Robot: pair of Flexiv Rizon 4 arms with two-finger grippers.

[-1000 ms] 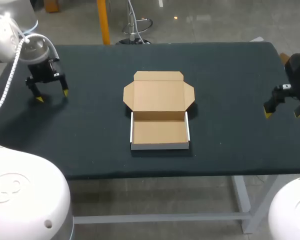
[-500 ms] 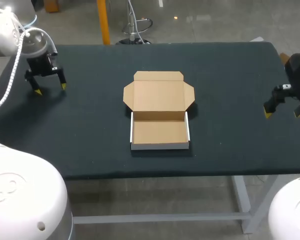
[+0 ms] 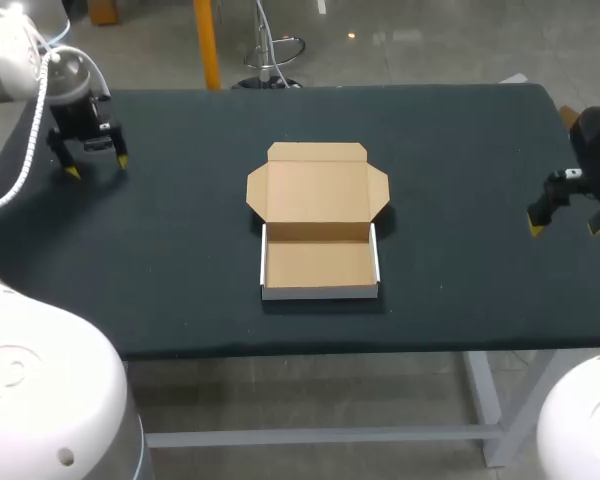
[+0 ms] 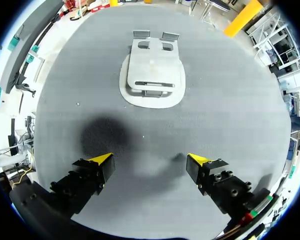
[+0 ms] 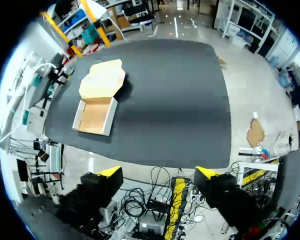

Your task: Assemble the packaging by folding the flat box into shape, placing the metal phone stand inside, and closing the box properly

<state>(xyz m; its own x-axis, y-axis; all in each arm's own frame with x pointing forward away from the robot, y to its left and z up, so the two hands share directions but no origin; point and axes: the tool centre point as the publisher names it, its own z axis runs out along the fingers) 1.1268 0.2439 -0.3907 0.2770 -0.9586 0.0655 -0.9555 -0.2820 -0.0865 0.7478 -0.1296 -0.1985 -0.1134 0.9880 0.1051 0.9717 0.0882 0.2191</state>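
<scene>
Box (image 3: 318, 262) folded, lid open, nothing inside. Left gripper (image 3: 97, 167) well left of box, jaws wide, empty. Phone stand (image 4: 152, 75) flat on desk (image 4: 230, 100), dead ahead of it, long axis pointing away. Right gripper (image 3: 568, 228) well right of box, jaws wide. Expect left arm to pick.

During the last second, the left gripper (image 3: 97, 166) was carried across the table (image 3: 460, 150) toward its far left corner and drawn farther from the open cardboard box (image 3: 318, 235). Displacement was recorded in both half-second intervals.
</scene>
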